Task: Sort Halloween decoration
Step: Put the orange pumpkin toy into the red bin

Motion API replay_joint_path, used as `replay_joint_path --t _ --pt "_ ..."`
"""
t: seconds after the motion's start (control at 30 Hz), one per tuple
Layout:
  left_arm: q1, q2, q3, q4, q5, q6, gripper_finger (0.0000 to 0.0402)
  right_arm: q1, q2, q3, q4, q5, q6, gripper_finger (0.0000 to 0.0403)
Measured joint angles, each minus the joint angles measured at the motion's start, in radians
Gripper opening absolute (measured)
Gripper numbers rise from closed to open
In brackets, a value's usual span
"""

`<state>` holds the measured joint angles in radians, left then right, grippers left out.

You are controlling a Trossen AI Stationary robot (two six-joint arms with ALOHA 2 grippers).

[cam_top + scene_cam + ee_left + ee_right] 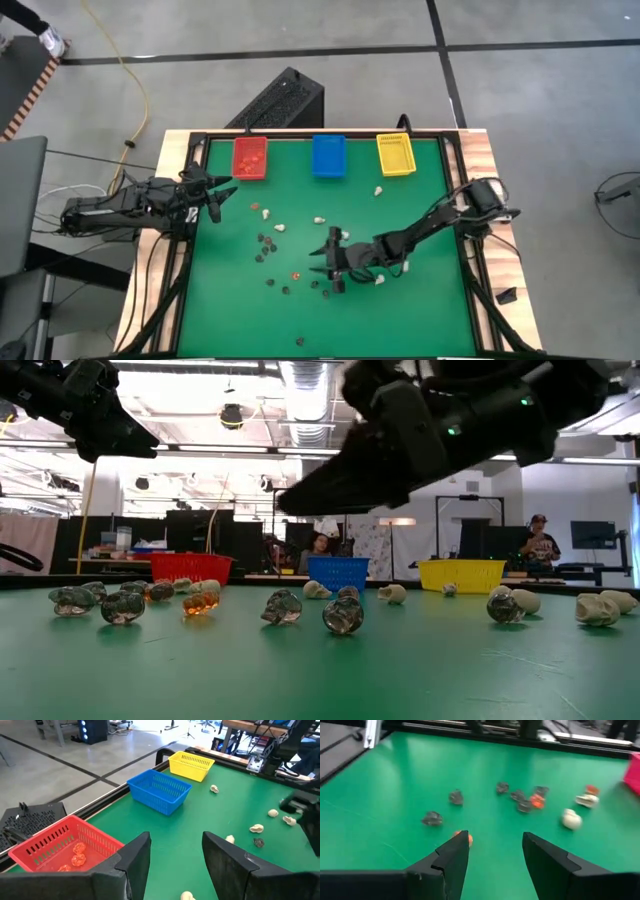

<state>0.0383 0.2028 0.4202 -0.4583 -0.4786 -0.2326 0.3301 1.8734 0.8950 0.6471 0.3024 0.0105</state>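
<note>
no readable txt, labels or nos. anywhere on table or bins.

bright ceiling lights | soft shadows | right wrist view blurred

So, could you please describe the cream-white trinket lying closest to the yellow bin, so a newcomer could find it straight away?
Start at the yellow bin, the rightmost of the three bins along the far edge of the green table. Just in front of it, toward its blue-bin side, lies one cream-white trinket. Unlike the other trinkets, which are scattered nearer mid-table, it sits alone.
</note>
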Motion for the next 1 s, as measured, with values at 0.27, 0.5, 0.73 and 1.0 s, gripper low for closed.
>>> replay_joint_path --t 0.27,0.5,0.73,1.0 --pt "0.000 0.000 0.000 0.000 0.000 0.000 0.0169 0.007 0.089 0.154 -0.094 -0.065 -0.065 0.0249" --pt "0.000 0.000 0.000 0.000 0.000 0.000 0.0169 -0.013 0.112 0.224 -0.103 -0.152 -0.097 0.0256" --pt "0.000 0.000 0.000 0.000 0.000 0.001 0.0169 -0.040 0.124 0.226 -0.112 -0.205 -0.113 0.0256" --pt "0.000 0.000 0.000 0.001 0.000 0.003 0.0169 -0.073 0.186 0.236 -0.085 -0.286 -0.108 0.0256"
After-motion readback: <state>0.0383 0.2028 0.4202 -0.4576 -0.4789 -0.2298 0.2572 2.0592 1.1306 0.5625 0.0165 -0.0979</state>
